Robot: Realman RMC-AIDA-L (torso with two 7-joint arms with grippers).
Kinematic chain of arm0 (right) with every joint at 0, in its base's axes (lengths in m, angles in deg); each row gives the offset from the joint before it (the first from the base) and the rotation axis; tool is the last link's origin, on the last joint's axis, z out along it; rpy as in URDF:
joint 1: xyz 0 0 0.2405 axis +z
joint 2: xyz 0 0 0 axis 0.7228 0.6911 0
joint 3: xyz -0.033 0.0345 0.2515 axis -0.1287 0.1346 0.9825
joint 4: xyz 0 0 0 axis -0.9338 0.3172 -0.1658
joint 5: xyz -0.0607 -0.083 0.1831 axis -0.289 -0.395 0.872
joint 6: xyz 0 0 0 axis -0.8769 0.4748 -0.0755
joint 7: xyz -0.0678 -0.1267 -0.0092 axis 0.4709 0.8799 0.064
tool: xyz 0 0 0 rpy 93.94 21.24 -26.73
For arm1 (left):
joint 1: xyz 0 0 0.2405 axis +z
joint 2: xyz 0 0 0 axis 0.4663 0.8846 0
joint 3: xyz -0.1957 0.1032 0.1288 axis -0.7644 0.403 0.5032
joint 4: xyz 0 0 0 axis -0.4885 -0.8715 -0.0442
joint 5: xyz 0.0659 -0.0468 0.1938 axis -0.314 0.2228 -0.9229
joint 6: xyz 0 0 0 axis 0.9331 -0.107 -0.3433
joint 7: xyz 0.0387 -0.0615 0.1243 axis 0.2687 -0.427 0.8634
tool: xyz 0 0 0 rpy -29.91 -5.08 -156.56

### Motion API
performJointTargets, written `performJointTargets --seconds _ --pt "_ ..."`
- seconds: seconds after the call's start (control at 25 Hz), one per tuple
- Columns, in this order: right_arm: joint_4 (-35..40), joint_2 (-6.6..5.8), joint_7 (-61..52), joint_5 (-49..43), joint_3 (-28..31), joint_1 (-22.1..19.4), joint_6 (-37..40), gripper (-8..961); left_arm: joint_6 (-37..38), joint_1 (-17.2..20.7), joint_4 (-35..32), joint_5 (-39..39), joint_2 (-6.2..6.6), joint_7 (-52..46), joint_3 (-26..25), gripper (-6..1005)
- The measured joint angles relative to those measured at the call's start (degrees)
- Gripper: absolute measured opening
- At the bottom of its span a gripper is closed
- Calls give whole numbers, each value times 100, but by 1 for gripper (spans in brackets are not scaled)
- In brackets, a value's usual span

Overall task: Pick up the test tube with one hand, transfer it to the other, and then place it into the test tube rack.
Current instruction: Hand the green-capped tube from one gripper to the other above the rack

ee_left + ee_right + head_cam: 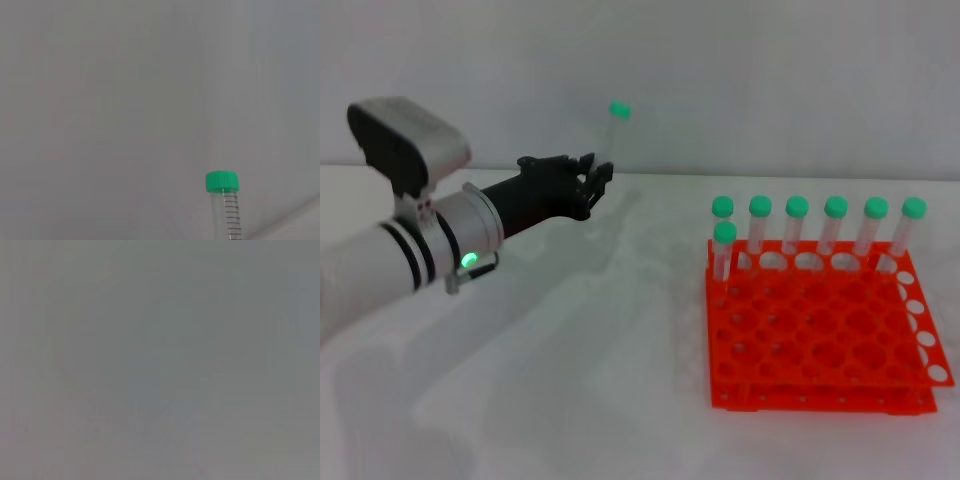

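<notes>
Now left tool (598,180), well left of test tube rack (820,330), pinches test tube (614,135) low, cap up. Keep it upright, upper barrel free for right tool, unseen, state unknown.

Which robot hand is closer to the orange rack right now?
Left. The left gripper hangs up off to the left side of the test tube rack, holding the test tube. The right gripper isn't in any view.

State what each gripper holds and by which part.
The left gripper holds the test tube by its lower end, green cap up. The right gripper is out of view.
</notes>
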Motion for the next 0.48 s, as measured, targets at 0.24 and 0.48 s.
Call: performJointTargets --seconds 0.24,0.48 --pt "27 -23 -594 -73 -100 -44 183 768 448 817 -1465 1826 -14 2327 -7 201" --pt "32 -111 -1967 -655 -552 -186 1260 769 1405 1552 -2668 2108 -25 4390 -8 201"
